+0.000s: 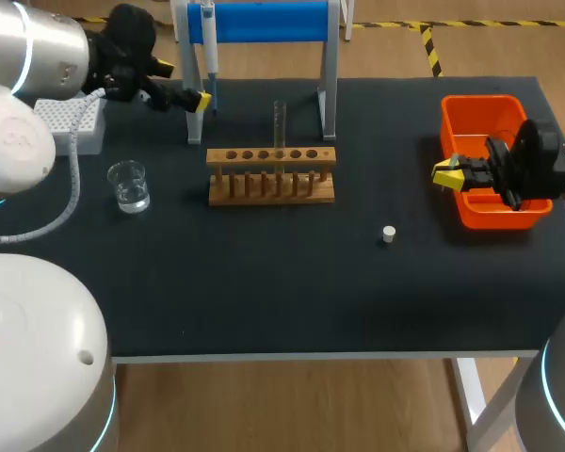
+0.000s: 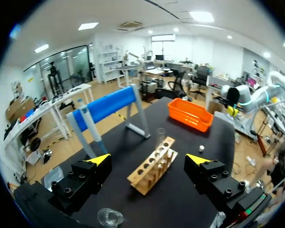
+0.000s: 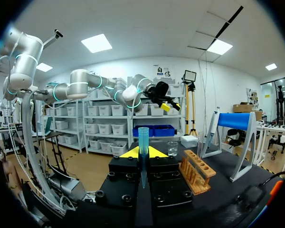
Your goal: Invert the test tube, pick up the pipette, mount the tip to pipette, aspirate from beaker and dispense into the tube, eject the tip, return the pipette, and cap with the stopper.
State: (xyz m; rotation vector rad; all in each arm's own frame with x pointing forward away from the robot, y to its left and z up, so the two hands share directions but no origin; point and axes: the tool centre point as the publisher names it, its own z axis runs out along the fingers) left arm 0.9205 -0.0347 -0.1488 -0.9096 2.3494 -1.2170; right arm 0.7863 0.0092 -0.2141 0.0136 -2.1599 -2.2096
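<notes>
Here right hand [image 3: 142, 153] pinches the blue tip [image 3: 143, 135]

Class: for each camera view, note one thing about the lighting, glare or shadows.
Head view: even light, small glints on the beaker, hardly any shadows on the dark table. Left wrist view: ceiling panels glare brightly. Right wrist view: the blue tip in the right claw is evenly lit.

L arm comes in from the left w/ wrist bent; L claw [image 1: 196, 100] sits behind the rack [image 1: 271, 175], past its left end, fingers [image 2: 97, 164] spread wide (aimed out over the rack). R arm enters from the right, roughly level. R claw [image 1: 446, 173] is well off the rack's right end, pinched onto a blue tip [image 3: 143, 137].
</notes>
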